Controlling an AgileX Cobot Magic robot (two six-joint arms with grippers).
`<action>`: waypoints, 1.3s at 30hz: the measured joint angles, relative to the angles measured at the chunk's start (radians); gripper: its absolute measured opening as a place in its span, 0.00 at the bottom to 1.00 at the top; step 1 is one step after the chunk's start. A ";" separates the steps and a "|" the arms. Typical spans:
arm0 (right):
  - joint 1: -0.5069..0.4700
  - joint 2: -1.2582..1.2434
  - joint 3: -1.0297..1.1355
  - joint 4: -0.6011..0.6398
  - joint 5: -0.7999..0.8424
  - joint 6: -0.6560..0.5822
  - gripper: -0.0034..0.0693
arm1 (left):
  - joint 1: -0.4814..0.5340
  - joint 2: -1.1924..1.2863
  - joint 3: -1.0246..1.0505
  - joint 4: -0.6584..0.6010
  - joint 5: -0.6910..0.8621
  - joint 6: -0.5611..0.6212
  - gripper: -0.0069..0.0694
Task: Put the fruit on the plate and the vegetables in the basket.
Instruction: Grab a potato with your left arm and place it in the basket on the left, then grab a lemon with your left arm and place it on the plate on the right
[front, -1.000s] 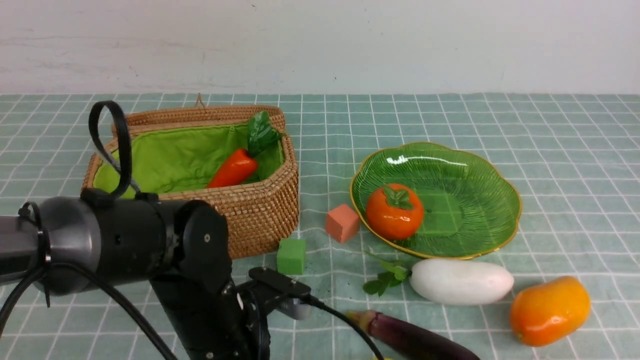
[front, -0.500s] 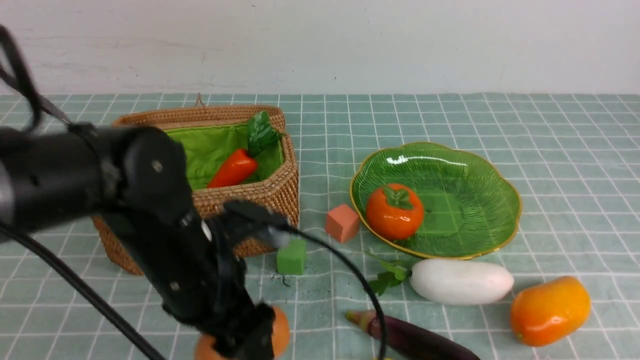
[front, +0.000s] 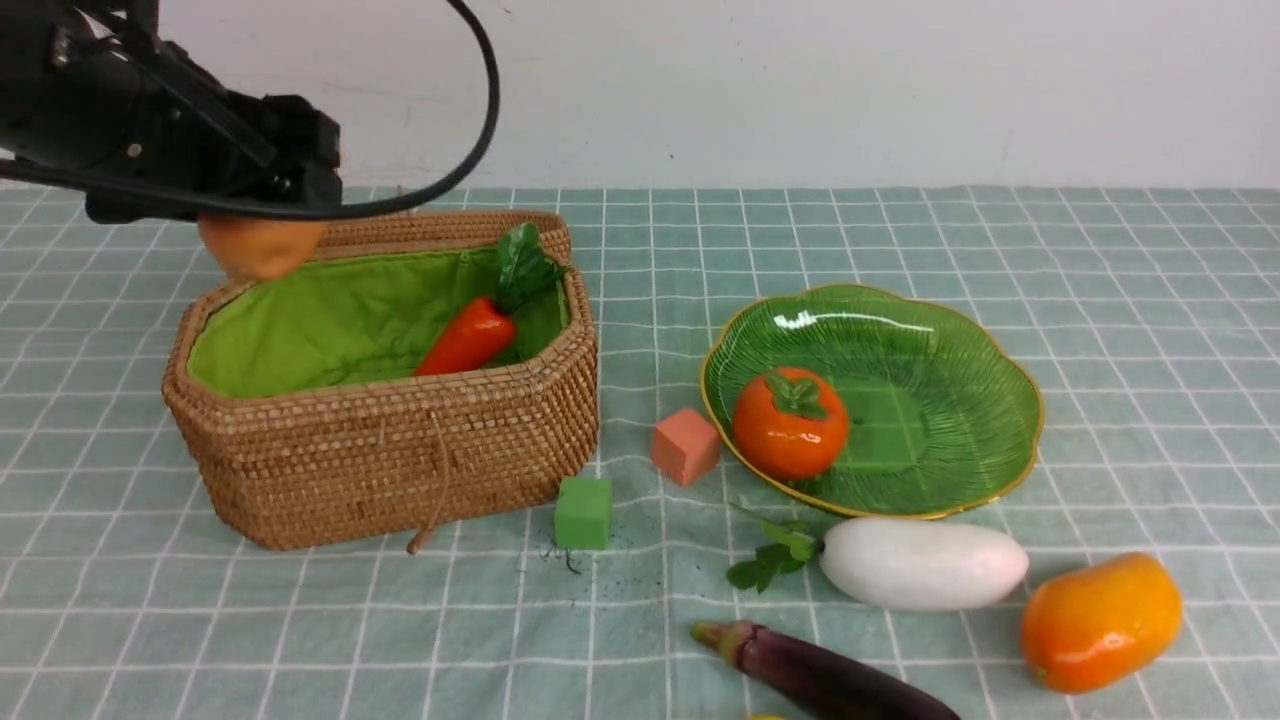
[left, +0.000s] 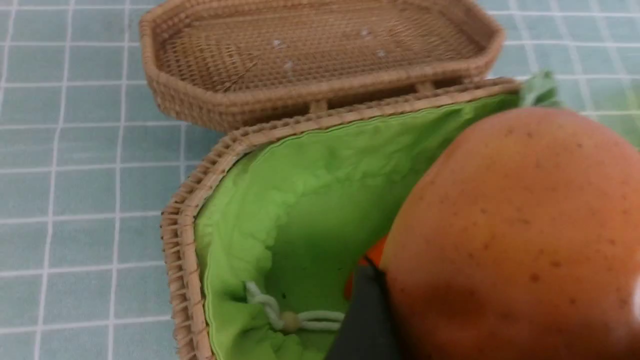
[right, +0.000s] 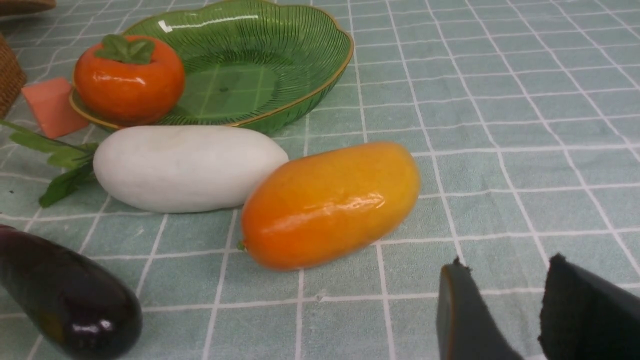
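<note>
So, the left gripper (front: 264, 222) is up at the far left, clamped on the small brownish-orange round vegetable (front: 258, 254). The vegetable pokes out below the jaws and hangs in the air above the far-left corner of the basket (front: 380, 440), clear of the rim and the green lining (front: 320, 320). In the left wrist view it sits right up against one dark finger (left: 367, 310), with the lid (left: 320, 55) folded back on the far side of the basket.

Inside the basket the carrot (front: 468, 335) leans toward the right wall, leaves up. The persimmon (front: 788, 425) sits on the left part of the plate (front: 960, 400). Out on the checked tablecloth (front: 1100, 300), the radish (front: 925, 563) lies just near of the plate, the mango (front: 1100, 620) is to its right, and the eggplant (front: 830, 680) is nearest of all.

The right gripper (right: 520, 320) is low over the tablecloth — jaws apart, nothing between them. The mango lies ahead of its fingertips, not touching.
</note>
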 joint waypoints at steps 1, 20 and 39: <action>0.000 0.000 0.000 0.000 0.000 0.000 0.38 | 0.000 0.010 0.000 0.006 -0.001 -0.003 0.82; 0.000 0.000 0.000 0.000 0.000 0.000 0.38 | -0.001 0.139 -0.003 0.046 0.024 -0.117 0.97; 0.000 0.000 0.000 0.000 0.000 0.000 0.38 | -0.753 0.118 -0.013 0.006 0.352 0.083 0.84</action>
